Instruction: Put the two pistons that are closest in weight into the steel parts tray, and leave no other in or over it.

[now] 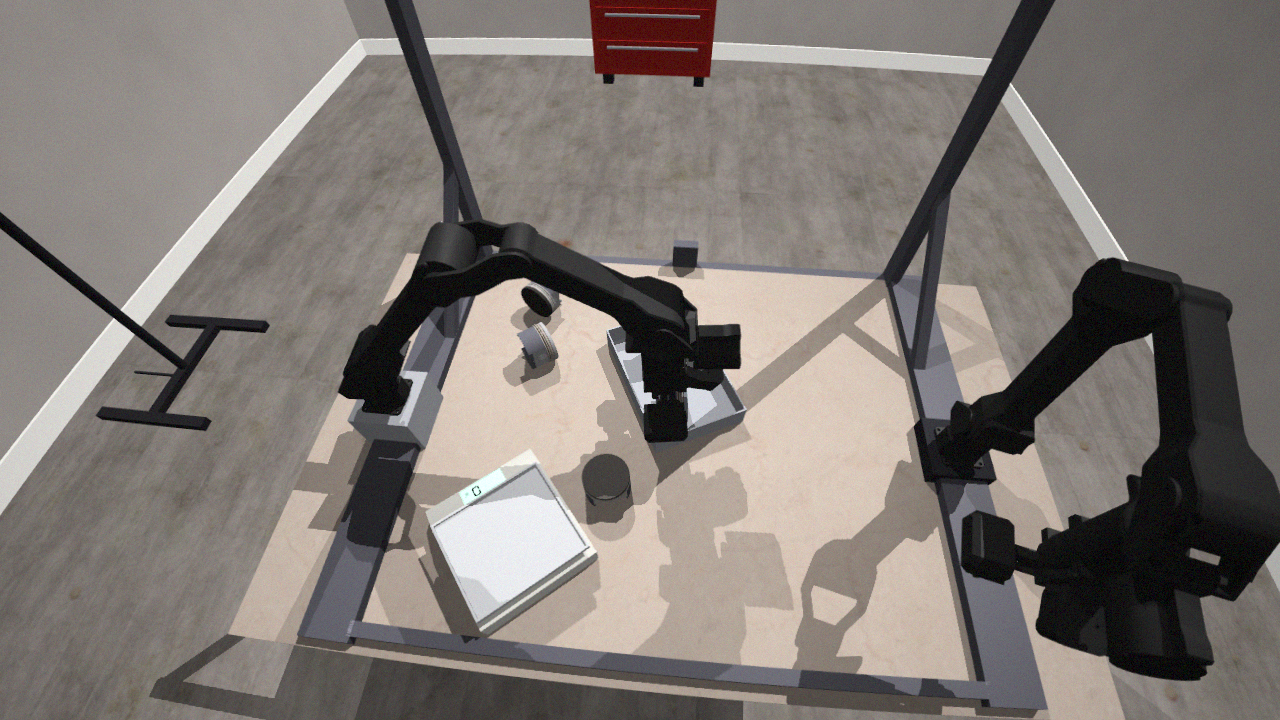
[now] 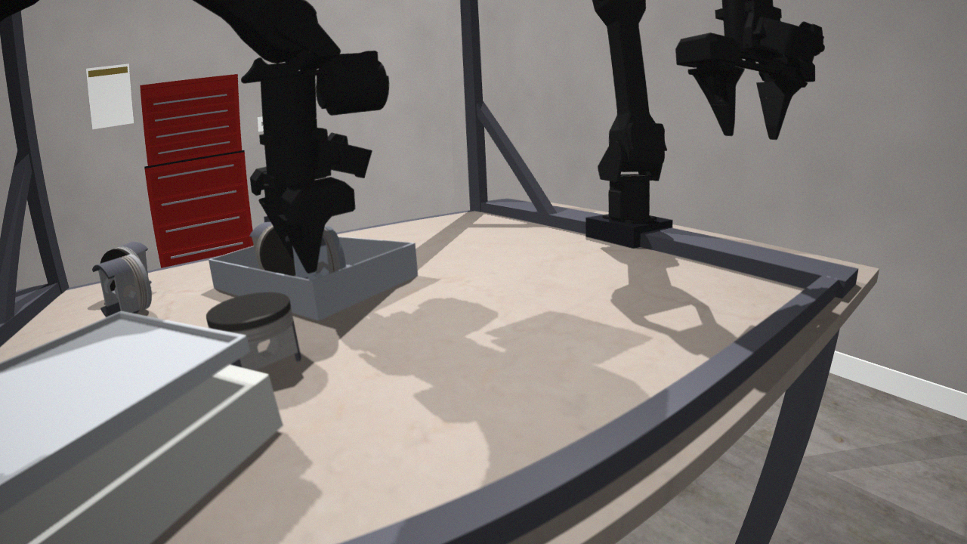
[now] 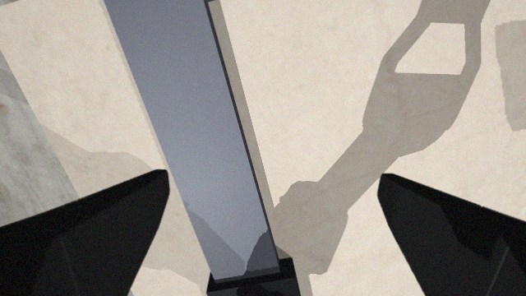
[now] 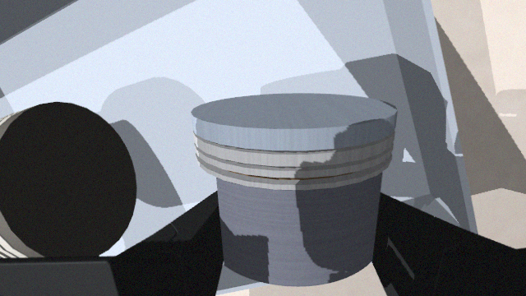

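My right gripper (image 2: 310,265) (image 4: 291,197) is low inside the steel parts tray (image 1: 729,413) (image 2: 365,287) (image 4: 246,49), shut on a grey piston (image 4: 296,230) by its skirt, crown facing away from the gripper. I cannot tell whether it touches the tray floor. A second piston (image 4: 66,181) with a black crown lies on its side in the tray, beside the held one. A dark-topped piston (image 1: 606,476) (image 2: 250,310) stands near the scale. Two more pistons lie at the back left, one (image 1: 538,345) (image 2: 127,284) nearer, one (image 1: 540,298) farther. My left gripper (image 3: 274,182) (image 2: 750,135) is open and empty, high above the table's side.
A scale (image 1: 510,546) (image 2: 101,372) lies at the front left in the top view, its plate bare and its display showing 0. A grey metal frame (image 1: 626,658) (image 2: 608,436) runs round the table. My right arm (image 1: 572,268) reaches over the table to the tray.
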`<state>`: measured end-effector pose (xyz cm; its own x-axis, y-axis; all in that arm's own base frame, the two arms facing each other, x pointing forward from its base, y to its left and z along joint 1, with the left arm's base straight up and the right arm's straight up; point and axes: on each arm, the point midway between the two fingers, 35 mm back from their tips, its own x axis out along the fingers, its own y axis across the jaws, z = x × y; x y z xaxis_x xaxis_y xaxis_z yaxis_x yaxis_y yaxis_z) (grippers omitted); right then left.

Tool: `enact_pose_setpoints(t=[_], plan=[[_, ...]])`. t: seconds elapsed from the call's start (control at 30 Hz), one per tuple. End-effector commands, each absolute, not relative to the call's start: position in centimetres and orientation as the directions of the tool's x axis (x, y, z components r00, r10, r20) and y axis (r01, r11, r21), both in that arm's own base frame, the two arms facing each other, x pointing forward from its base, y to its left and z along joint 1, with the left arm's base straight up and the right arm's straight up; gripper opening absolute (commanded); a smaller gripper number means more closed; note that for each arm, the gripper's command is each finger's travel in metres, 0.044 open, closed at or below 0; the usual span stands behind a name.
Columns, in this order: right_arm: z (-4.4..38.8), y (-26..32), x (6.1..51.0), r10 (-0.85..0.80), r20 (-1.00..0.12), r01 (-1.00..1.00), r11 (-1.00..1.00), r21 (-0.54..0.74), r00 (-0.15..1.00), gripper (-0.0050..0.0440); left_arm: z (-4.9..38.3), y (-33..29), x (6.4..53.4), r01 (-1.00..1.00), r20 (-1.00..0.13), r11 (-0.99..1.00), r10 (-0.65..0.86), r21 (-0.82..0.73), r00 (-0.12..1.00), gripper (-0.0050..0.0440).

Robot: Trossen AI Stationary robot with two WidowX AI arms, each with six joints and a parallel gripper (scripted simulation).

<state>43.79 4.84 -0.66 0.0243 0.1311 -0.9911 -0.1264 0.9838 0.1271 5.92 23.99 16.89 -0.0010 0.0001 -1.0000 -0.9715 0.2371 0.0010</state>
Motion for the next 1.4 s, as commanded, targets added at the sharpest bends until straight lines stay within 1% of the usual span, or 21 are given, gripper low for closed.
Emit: enact_pose_setpoints(t=[0.0,0.2,0.23,0.27,1.37], plan=[[0.85,5.12,44.38,0.136,-0.989,-0.135,0.983,0.127,0.059,0.0158,17.36,24.36,5.99,-0.971,-1.000,0.239,0.017,0.000,0.004,0.0400],[0.84,5.12,44.39,0.136,-0.989,-0.135,0.983,0.127,0.059,0.0158,17.36,24.36,5.99,-0.971,-1.000,0.239,0.017,0.000,0.004,0.0400],[1.49,5.21,44.73,0.139,-0.987,-0.137,0.982,0.128,0.075,0.0255,17.36,24.36,5.99,-0.971,-1.000,0.239,0.017,0.000,0.004,0.0400],[0.88,5.12,44.38,0.136,-0.989,-0.135,0.983,0.127,0.059,0.0255,17.36,24.36,5.99,-0.971,-1.000,0.239,0.017,0.000,0.004,0.0400],[0.88,5.12,44.38,0.136,-0.989,-0.135,0.983,0.127,0.059,0.0255,17.36,24.36,5.99,-0.971,-1.000,0.239,0.017,0.000,0.004,0.0400]])
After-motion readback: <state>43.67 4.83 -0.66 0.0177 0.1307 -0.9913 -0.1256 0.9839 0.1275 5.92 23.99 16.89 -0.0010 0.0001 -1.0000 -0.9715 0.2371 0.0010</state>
